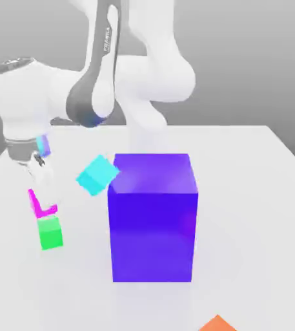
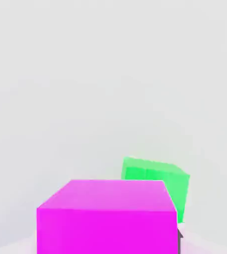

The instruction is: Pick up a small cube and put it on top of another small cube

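The gripper (image 1: pixel 39 169) is closed on the pink cube (image 2: pixel 107 217), carrying it near the surface's (image 1: pixel 253 194) edge on the exterior view's left. The green cube (image 1: pixel 51 233) rests on the surface just below it. To place well, I'd centre pink squarely over green, align their faces, lower gently until they touch, and only then release, keeping clear of the cyan cube (image 1: pixel 98 174) and the purple block (image 1: pixel 152 216).

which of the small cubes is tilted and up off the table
The cyan cube. It sits tilted on a corner against the top edge of the big purple-blue block; the green cube rests flat on the table, with a magenta piece above it.
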You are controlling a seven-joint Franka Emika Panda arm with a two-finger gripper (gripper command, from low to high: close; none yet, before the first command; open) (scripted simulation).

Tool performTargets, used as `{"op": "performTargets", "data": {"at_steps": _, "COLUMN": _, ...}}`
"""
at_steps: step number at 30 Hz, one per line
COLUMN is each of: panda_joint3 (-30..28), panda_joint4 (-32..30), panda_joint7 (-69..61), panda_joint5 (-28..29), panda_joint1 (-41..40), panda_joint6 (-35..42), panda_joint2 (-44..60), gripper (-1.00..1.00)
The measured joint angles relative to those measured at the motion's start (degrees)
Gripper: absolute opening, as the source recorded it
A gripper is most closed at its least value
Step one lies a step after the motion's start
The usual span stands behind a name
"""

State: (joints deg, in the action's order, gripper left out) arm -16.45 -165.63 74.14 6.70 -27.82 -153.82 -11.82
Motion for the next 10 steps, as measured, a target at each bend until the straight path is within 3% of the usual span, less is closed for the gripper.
{"op": "performTargets", "data": {"at_steps": 3, "panda_joint3": -0.4, "panda_joint4": -0.4, "panda_joint7": -0.4, "panda_joint5": -1.3, "panda_joint1": 0.5, "panda_joint6": -4.8, "panda_joint2": 4.1, "gripper": -1.0}}
{"op": "performTargets", "data": {"at_steps": 7, "panda_joint3": 0.7, "panda_joint4": -0.2, "panda_joint7": -5.0, "panda_joint5": -8.0, "panda_joint1": 1.5, "panda_joint6": -12.4, "panda_joint2": 12.2, "gripper": -1.0}}
{"op": "performTargets", "data": {"at_steps": 8, "panda_joint3": 1.4, "panda_joint4": -0.1, "panda_joint7": -6.2, "panda_joint5": -9.8, "panda_joint1": 1.2, "panda_joint6": -13.9, "panda_joint2": 13.9, "gripper": 1.0}}
{"op": "performTargets", "data": {"at_steps": 10, "panda_joint3": 1.4, "panda_joint4": -0.1, "panda_joint7": -6.2, "panda_joint5": -9.8, "panda_joint1": 1.2, "panda_joint6": -13.9, "panda_joint2": 13.9, "gripper": 1.0}}
